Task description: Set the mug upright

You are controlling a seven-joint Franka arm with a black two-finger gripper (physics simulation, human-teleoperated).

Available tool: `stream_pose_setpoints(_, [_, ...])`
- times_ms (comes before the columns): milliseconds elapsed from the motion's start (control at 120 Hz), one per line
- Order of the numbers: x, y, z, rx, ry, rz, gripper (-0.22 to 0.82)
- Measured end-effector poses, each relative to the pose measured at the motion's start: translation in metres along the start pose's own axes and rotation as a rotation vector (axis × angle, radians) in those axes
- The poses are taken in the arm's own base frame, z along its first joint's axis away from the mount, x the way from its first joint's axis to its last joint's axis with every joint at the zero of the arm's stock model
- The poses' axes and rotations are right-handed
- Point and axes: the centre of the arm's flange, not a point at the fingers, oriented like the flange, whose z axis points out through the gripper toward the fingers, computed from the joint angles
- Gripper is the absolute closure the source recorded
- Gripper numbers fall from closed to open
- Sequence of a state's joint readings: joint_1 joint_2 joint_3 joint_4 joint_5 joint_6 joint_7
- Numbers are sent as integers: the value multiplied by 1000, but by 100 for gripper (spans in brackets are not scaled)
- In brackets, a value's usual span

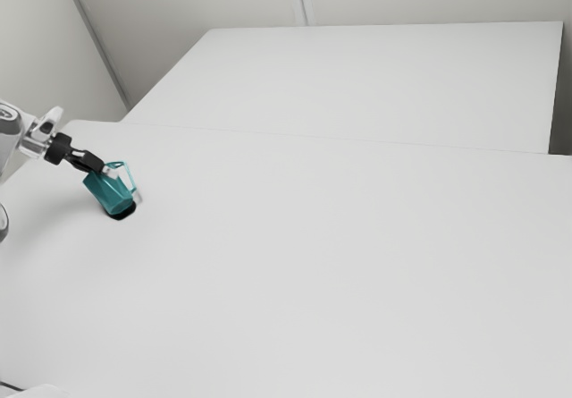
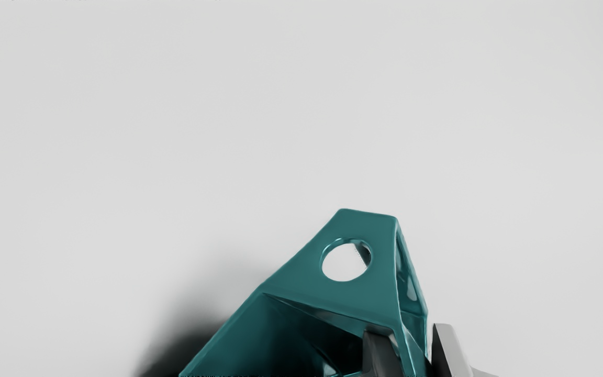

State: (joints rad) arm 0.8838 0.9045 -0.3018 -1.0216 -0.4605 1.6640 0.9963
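Observation:
My gripper (image 1: pixel 108 173) reaches in from the exterior view's left and meets the upper part of the teal mug (image 1: pixel 110 194). The mug is tilted, its handle toward the exterior view's right, with a dark shadow under its lower end. In the wrist view the gripper (image 2: pixel 416 353) is shut on the wall of the mug (image 2: pixel 301 303): one finger is inside the opening, the other against the outside by the handle side. A round hole pierces the mug's flat upper piece. Its lower body is cut off from sight there.
A wide white table (image 1: pixel 313 264) lies under the mug, and a second white surface (image 1: pixel 375 85) adjoins its far edge. Pale walls stand behind. A dark cable (image 1: pixel 11 386) is at the exterior view's lower left corner.

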Motion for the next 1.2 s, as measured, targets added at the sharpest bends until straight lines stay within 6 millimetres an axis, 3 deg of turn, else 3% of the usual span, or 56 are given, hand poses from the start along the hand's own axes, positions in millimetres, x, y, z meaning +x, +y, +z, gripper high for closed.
stream_pose_setpoints(433, [13,36,-20,43,-55,-9,79])
stream_pose_setpoints(733, [73,168,-47,210,-169,124,79])
stream_pose_setpoints(867, [89,217,-31,281,-217,178,79])
stream_pose_setpoints(1025, [103,253,5,389,-280,216,79])
stream_pose_setpoints(1200, [104,289,48,454,-302,243,79])
